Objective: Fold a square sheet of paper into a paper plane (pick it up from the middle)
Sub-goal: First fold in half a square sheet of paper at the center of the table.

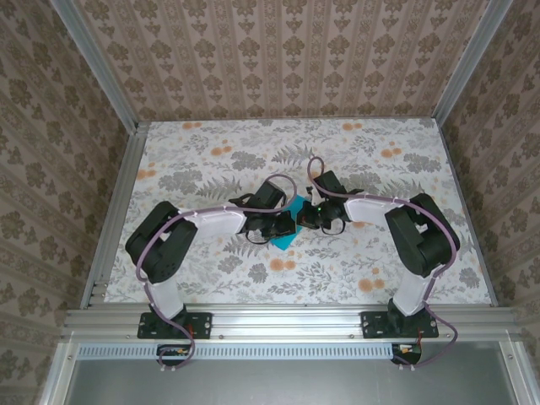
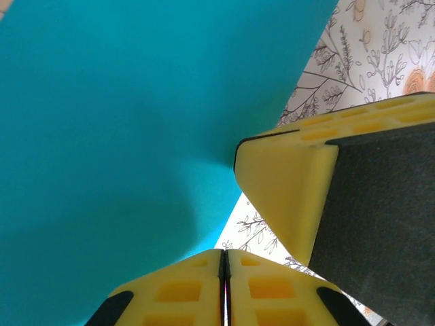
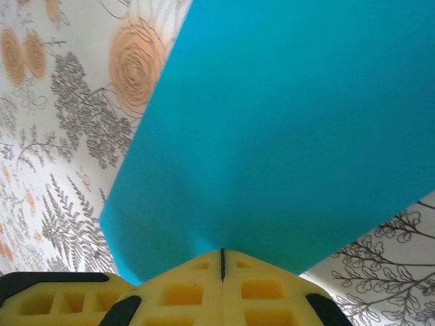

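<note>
The square sheet of paper [image 1: 285,234] is bright turquoise and sits at the table's middle, held up between both arms. My left gripper [image 1: 277,221] and my right gripper [image 1: 314,218] meet over it. In the left wrist view the sheet [image 2: 122,136] spreads up and left from my shut fingertips [image 2: 224,255], its edge running into them. The right gripper's yellow finger [image 2: 285,183] is close on the right there. In the right wrist view the sheet [image 3: 285,129] rises from my shut gripper [image 3: 222,252], which pinches its near edge. No folded plane shape is visible.
A floral tablecloth [image 1: 211,169] covers the table, which has patterned walls behind and at both sides. An aluminium rail [image 1: 287,321] runs along the near edge by the arm bases. The left gripper's yellow finger [image 3: 54,299] shows low at the left in the right wrist view.
</note>
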Controlling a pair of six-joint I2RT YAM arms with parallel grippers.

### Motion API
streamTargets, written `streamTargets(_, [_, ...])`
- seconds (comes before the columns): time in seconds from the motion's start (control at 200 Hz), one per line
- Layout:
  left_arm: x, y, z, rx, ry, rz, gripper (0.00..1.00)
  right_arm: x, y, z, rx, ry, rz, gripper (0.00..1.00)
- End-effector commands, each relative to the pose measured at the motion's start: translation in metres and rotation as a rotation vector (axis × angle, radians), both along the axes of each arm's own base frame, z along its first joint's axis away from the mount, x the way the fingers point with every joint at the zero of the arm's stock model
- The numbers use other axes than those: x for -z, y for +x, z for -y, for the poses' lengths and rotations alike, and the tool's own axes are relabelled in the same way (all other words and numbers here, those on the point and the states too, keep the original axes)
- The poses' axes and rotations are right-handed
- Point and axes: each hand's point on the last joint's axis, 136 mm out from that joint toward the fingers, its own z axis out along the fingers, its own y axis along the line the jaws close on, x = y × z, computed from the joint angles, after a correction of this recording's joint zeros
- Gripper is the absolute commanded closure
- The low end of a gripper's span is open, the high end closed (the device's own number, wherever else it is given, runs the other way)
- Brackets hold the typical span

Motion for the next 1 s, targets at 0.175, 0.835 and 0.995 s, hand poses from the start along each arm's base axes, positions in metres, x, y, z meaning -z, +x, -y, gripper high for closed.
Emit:
streamTargets(0.175, [0.008, -0.004, 0.006, 0.002, -0.016, -0.05, 0.92, 0.019, -0.012, -0.003, 0.01, 0.023, -0.061, 1.0])
streamTargets(0.835, [0.038, -0.015, -0.026, -0.014, 0.151, -0.124, 0.92, 0.025, -0.003, 0.006, 0.032, 0.018, -0.052, 0.98])
streamTargets(0.995, [0.045, -0.021, -0.031, -0.008, 0.178, -0.152, 0.92, 0.025, 0.007, 0.011, 0.035, 0.017, -0.041, 0.98])
